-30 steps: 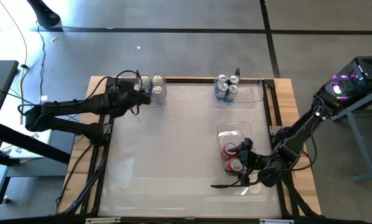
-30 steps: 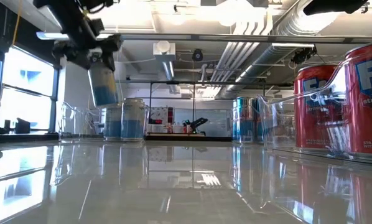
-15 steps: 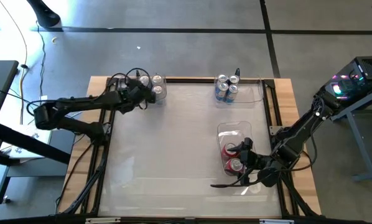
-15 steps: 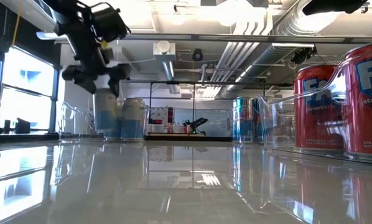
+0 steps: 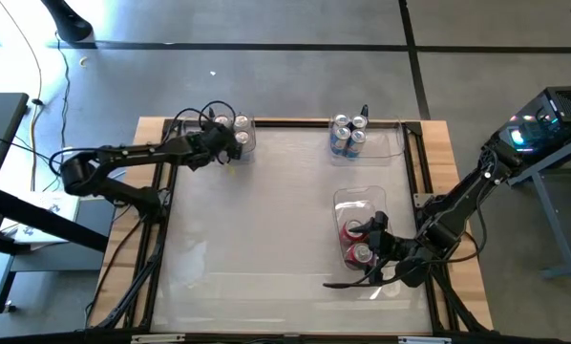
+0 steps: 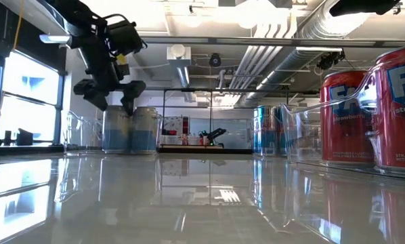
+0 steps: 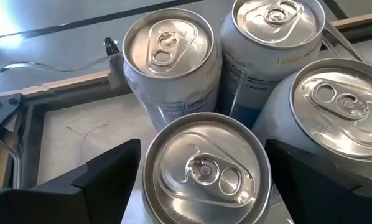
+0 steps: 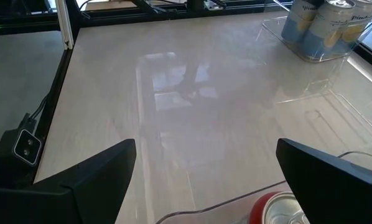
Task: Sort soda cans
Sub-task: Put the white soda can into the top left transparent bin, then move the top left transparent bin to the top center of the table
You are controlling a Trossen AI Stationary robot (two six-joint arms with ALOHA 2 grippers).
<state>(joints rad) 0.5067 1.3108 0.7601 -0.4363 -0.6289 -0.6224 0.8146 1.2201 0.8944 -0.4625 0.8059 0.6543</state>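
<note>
Left gripper [image 7: 201, 180]: we saw it spread open astride a silver can [image 7: 204, 171].
Right gripper [image 8: 204, 180]: we found it open at five o'clock.

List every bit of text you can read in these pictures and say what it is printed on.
"FA": white letters, cut off, on the red cylindrical metal can nearest the low camera.
"straw": small white word, cut off at the picture's edge, on the red can with a blue label panel.
Fine print on the silver-grey cans in the left wrist view: too small to read.
</note>
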